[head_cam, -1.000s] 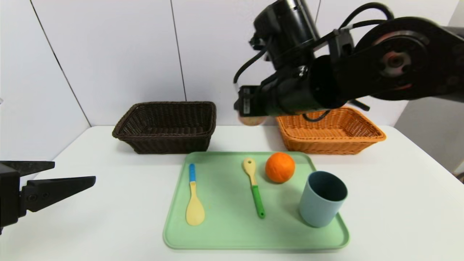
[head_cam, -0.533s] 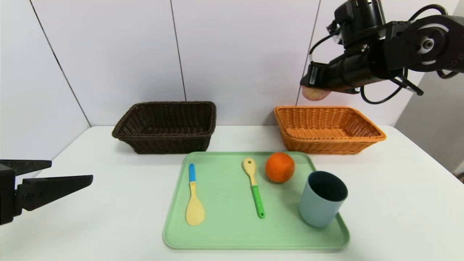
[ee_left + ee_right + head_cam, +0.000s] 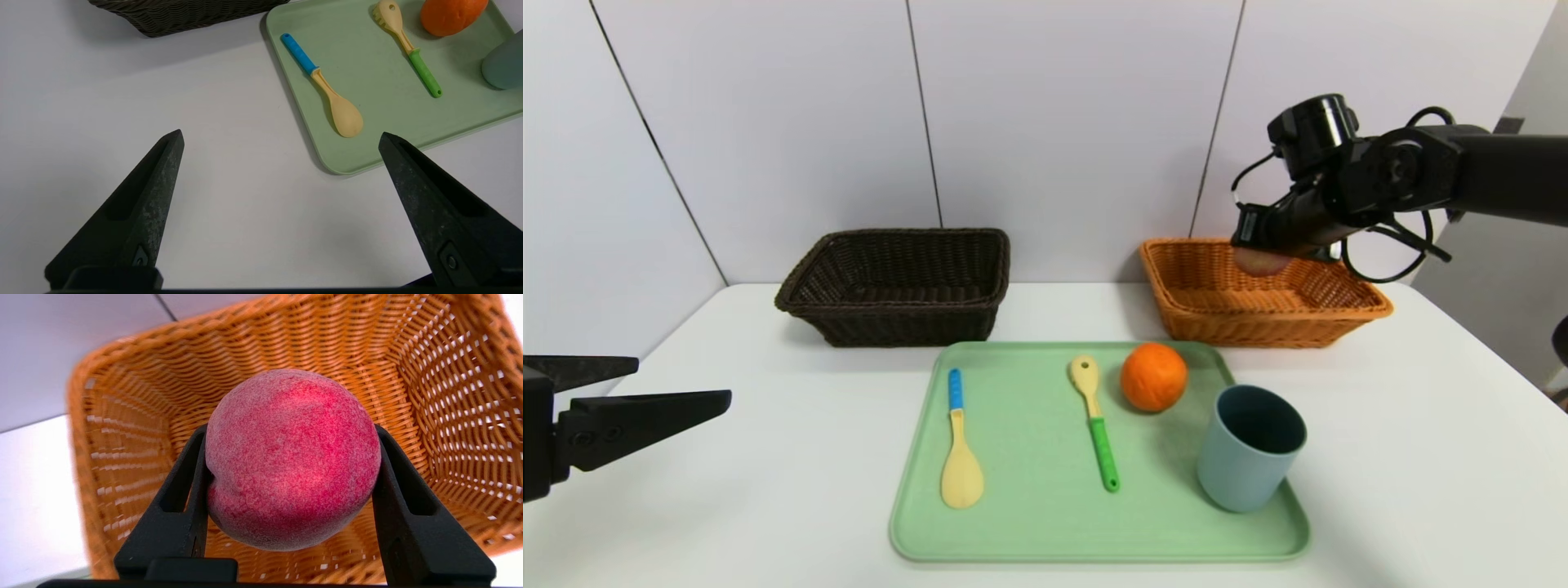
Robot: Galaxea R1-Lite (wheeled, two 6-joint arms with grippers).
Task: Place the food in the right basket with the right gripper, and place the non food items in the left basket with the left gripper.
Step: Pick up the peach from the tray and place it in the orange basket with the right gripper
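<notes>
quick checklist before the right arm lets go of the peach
- Peach held between both fingers of the right gripper: ok
- Orange basket beneath the peach: ok
- Peach low enough for a soft drop: cannot tell
- Left gripper out of the way, open over the table's left side: ok
- Orange also in the orange basket: not ok, it lies on the green tray
</notes>
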